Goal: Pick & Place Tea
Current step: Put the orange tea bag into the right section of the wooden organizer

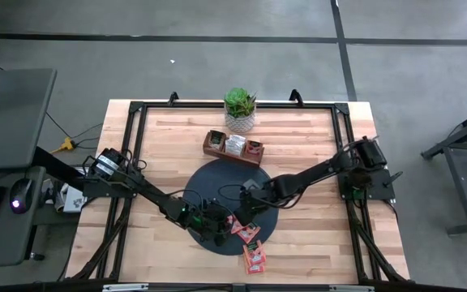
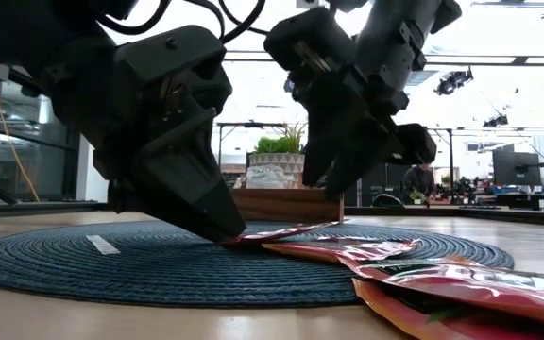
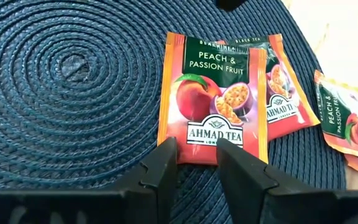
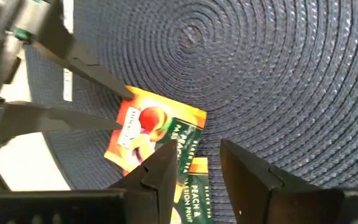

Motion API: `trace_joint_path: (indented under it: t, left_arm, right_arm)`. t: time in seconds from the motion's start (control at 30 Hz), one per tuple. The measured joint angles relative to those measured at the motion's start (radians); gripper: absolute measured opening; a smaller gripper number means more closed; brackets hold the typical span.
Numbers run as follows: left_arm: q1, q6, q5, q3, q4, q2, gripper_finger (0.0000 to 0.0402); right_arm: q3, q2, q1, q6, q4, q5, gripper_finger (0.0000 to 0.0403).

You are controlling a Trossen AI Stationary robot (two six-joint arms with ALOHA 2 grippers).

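On the wooden worktop (image 1: 169,134), the dark round mat (image 3: 61,93) carries orange-red tea sachets (image 3: 213,99). Only wrist views show print. The left gripper (image 3: 196,163), tilted low, straddles one sachet's edge, jaws apart; the right gripper (image 4: 197,171) hovers above, jaws apart.

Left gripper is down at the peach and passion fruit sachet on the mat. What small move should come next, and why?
Probably close the left gripper on the near edge of the sachet. Its fingers stand apart on either side of that edge, low on the dark mat, so nothing is gripped yet. The right gripper hovers open over neighbouring sachets and need not move.
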Motion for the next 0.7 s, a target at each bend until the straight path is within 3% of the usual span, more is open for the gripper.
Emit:
trace_joint_path:
  t: [0.2, 0.57, 0.7]
  left_arm:
    - [0.000, 0.007, 0.000, 0.000, 0.000, 0.001, 0.0114]
    - [0.000, 0.015, -0.002, -0.001, 0.000, 0.001, 0.0114]
    - [0.000, 0.015, -0.003, -0.002, 0.000, 0.002, 0.0114]
  right_arm:
    - [0.000, 0.048, 0.000, 0.009, 0.047, -0.048, 0.0132]
    - [-0.001, 0.061, -0.001, 0.032, 0.050, -0.035, 0.0178]
    - [-0.054, 0.061, 0.007, 0.072, 0.141, -0.052, 0.0179]
